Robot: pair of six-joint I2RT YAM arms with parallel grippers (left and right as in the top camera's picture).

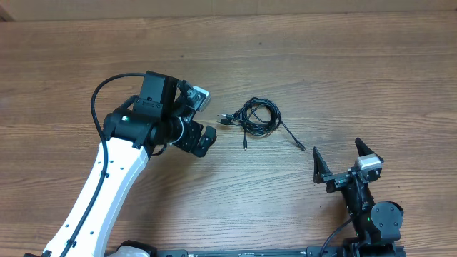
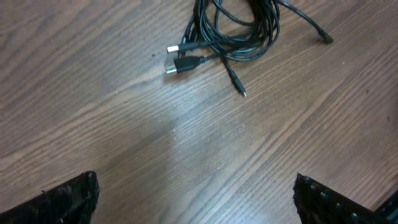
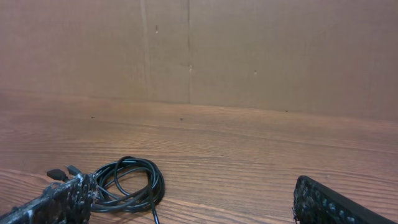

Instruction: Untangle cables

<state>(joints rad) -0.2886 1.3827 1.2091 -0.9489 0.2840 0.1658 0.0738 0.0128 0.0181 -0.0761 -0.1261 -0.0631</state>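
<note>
Tangled coil of thin black cables lies untouched on brown wooden table. Left gripper wide, empty, near plugs; right gripper wide, farther off. Approach step; next prob. needs pinching one plug end.

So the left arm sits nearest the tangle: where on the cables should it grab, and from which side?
Probably the plug ends poking out of the cables toward the left gripper. They lie flat, clear of the loops, so descend from above, jaws straddling one plug.

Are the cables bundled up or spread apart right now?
Bundled. The cables lie in one overlapping coil on the table, with plugs poking out on one side and a loose tail trailing off the other.
</note>
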